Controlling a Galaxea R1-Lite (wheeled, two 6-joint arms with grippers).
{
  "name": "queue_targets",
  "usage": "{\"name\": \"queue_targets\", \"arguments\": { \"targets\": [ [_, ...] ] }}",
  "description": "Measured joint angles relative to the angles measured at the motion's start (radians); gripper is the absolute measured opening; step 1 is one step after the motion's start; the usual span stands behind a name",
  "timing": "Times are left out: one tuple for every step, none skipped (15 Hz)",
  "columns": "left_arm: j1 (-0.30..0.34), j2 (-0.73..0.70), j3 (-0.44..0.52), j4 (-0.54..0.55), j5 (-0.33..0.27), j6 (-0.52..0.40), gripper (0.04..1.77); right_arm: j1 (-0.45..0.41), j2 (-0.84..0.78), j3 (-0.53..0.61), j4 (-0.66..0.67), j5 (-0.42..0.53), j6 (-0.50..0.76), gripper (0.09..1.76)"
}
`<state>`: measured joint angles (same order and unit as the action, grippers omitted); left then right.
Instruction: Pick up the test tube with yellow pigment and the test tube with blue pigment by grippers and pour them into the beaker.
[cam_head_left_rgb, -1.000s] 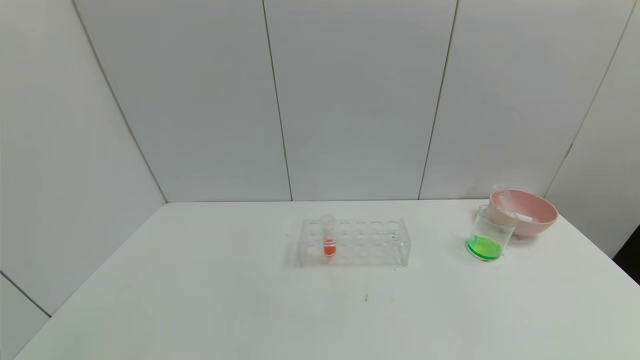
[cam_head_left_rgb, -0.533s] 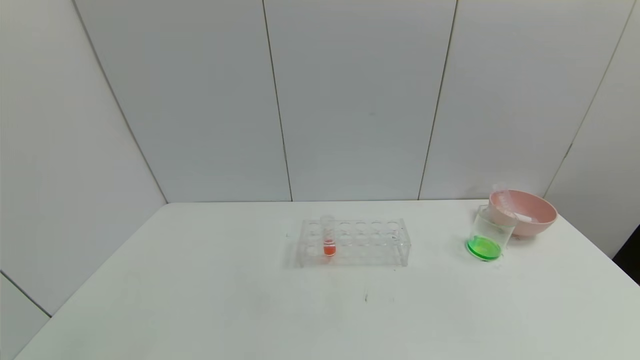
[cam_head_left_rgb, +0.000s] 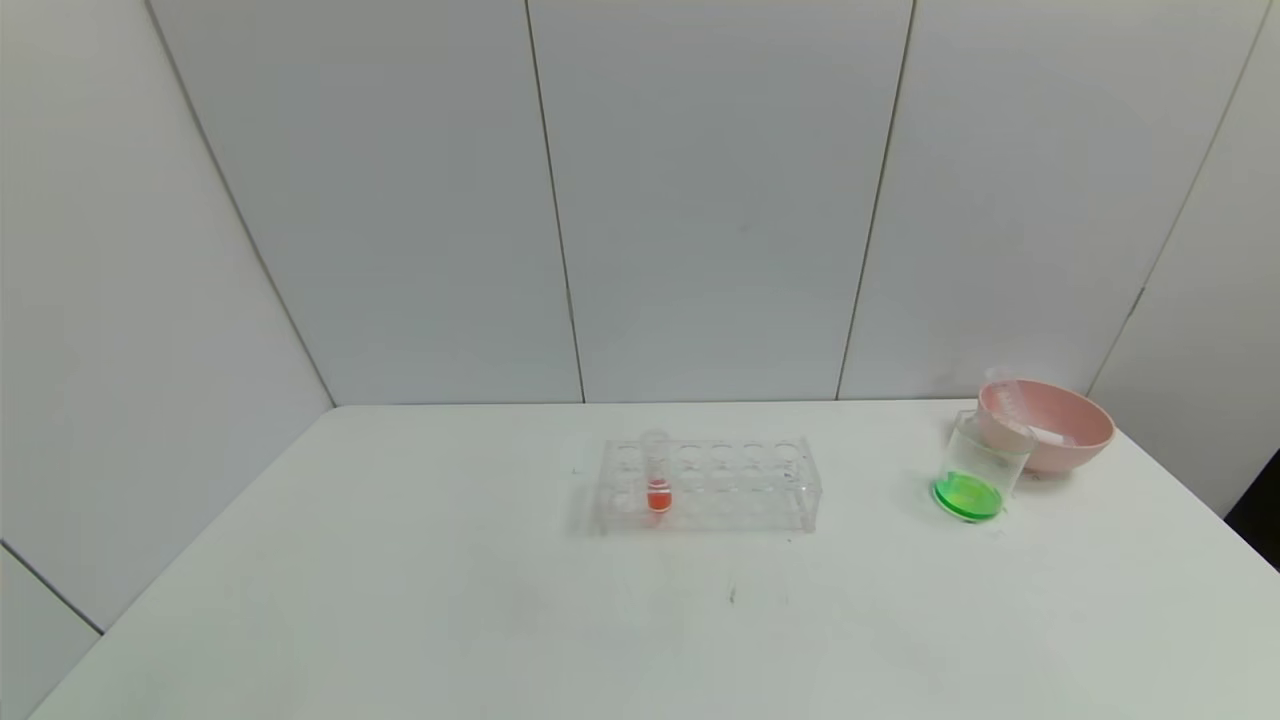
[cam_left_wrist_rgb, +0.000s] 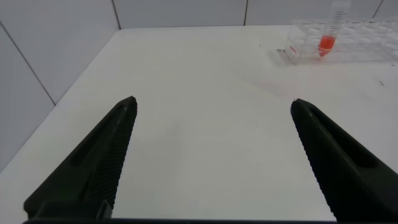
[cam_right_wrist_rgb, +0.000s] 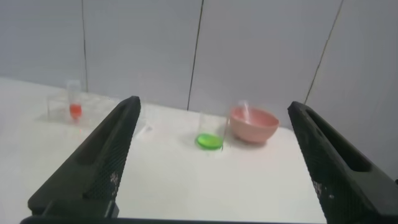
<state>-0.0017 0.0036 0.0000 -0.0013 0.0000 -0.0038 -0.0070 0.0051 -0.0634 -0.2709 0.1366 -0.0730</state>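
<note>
both grippers, left gripper (cam_left_wrist_rgb: 211, 155) and right gripper (cam_right_wrist_rgb: 211, 158), spread wide, empty; beaker (cam_head_left_rgb: 975, 470) with green liquid at 3 o'clock of rack (cam_head_left_rgb: 710, 485).

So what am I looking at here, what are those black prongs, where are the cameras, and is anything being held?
A two-armed robot. One camera on its head looks down at a white table; one sits on each wrist. The black prongs are the open fingers of the left gripper and right gripper, both holding nothing. On the table: a clear rack with one red-liquid tube, a beaker with green liquid, and beside it a pink bowl with clear tubes lying inside.
</note>
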Motion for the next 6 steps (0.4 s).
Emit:
{"name": "queue_targets", "arguments": {
  "targets": [
    [0.000,0.000,0.000,0.000,0.000,0.000,1.76,0.000,-0.003,0.032,0.078,-0.003,0.002,1.70],
    [0.000,0.000,0.000,0.000,0.000,0.000,1.76,0.000,-0.005,0.047,0.171,-0.029,0.003,1.70],
    [0.000,0.000,0.000,0.000,0.000,0.000,1.76,0.001,-0.006,0.053,0.239,-0.081,0.001,1.70],
    [0.000,0.000,0.000,0.000,0.000,0.000,1.76,0.004,-0.006,0.057,0.280,-0.112,0.001,1.70],
    [0.000,0.000,0.000,0.000,0.000,0.000,1.76,0.006,-0.006,0.058,0.279,-0.116,0.005,1.70],
    [0.000,0.000,0.000,0.000,0.000,0.000,1.76,0.007,-0.006,0.061,0.279,-0.118,0.006,1.70]
  ]
}}
